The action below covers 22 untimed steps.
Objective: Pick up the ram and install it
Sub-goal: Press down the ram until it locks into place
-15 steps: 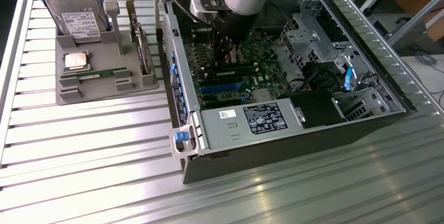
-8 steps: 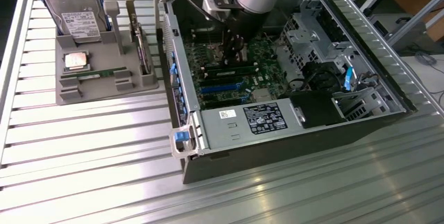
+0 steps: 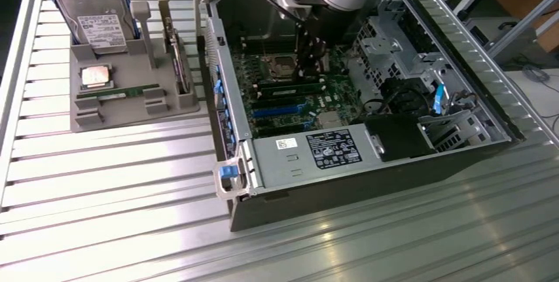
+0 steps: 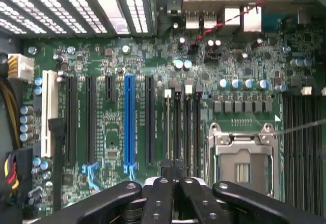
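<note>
My gripper (image 3: 305,78) reaches down into the open computer case (image 3: 229,131), over the motherboard's memory slots. In the wrist view its black fingers (image 4: 159,196) are pressed together, shut, with the gripper (image 4: 173,169) just above the near end of those slots. A ram (image 4: 168,127) stands edge-on in one slot, a thin strip running away from the fingertips; in the exterior view it is the green strip (image 3: 292,89) under the gripper. I cannot tell whether the fingertips touch it. Another ram (image 3: 118,91) lies in the grey fixture (image 3: 122,115) at the exterior view's left.
The fixture also holds a hard drive (image 3: 96,17), a square silver CPU (image 3: 94,76) and a card with a metal bracket (image 3: 177,56). The empty CPU socket (image 4: 242,160) sits beside the memory slots. A power supply (image 3: 315,151) and drive cages (image 3: 393,40) crowd the case.
</note>
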Tool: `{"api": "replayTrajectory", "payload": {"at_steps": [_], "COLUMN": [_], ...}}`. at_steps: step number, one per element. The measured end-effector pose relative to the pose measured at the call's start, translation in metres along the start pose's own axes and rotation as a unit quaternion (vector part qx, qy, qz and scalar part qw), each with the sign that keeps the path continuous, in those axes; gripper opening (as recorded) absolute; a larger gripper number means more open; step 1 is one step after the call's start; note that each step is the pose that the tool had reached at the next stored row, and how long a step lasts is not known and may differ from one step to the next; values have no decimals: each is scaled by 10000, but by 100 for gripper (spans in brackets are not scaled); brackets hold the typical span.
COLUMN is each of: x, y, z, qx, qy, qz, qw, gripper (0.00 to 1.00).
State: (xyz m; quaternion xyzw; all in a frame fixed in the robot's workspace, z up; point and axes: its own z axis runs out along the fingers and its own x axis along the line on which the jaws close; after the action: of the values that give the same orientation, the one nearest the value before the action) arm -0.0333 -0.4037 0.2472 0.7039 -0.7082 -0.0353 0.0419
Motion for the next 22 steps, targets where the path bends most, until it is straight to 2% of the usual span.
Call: {"api": "replayTrajectory", "payload": {"at_steps": [7, 12, 22], "x": [-1, -1, 1], "y": [-329, -514, -695], "z": [-66, -180, -526], "qx": [-2, -2, -2], "qy": [1, 1, -4], "qz": [2, 2, 2], "qw": [10000, 10000, 10000], "gripper": [10, 10, 10]}}
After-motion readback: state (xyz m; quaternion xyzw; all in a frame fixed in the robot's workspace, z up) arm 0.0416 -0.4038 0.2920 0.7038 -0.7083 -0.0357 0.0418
